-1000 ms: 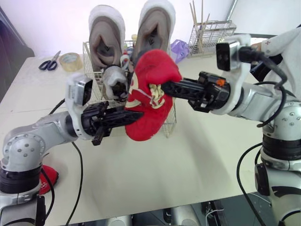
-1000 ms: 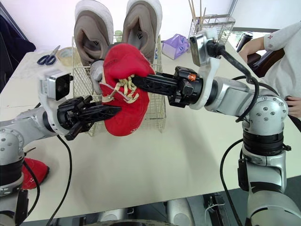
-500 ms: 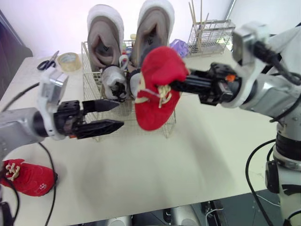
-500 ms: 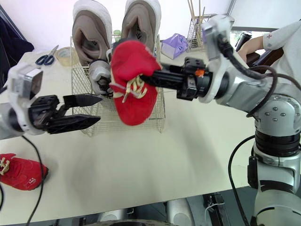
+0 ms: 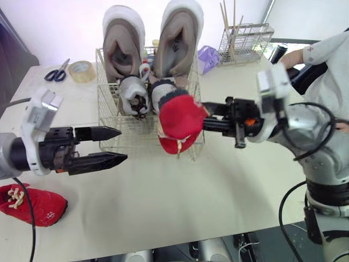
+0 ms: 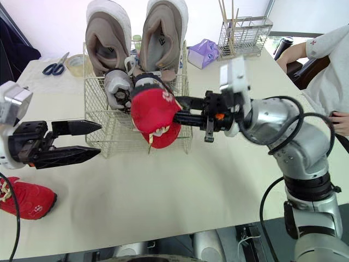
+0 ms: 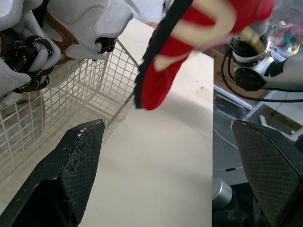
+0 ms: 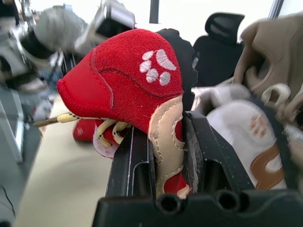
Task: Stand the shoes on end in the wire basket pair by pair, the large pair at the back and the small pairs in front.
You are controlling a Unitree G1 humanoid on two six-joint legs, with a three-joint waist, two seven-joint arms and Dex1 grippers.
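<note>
A red shoe (image 5: 177, 123) is held toe up at the front right corner of the wire basket (image 5: 109, 117). My right gripper (image 5: 206, 123) is shut on its middle, and the right wrist view shows the fingers (image 8: 132, 161) clamping the red shoe (image 8: 128, 80). I cannot tell whether the shoe is inside the wire. Two large taupe shoes (image 5: 124, 38) stand on end at the back of the basket. Two small grey shoes (image 5: 133, 94) stand in front of them. My left gripper (image 5: 122, 144) is open and holds nothing, left of the basket. A second red shoe (image 5: 30, 204) lies on the table near the front left.
Scissors (image 5: 56, 72) and a tape roll (image 5: 82, 71) lie at the back left. A purple object (image 5: 207, 57) and a wire rack holding sticks (image 5: 244, 41) stand behind the basket to the right. A person's sleeve (image 5: 327, 54) shows at the right edge.
My left gripper let go of the red shoe, opened and drew back to the left. My right gripper carried the shoe down to the basket's front right corner.
</note>
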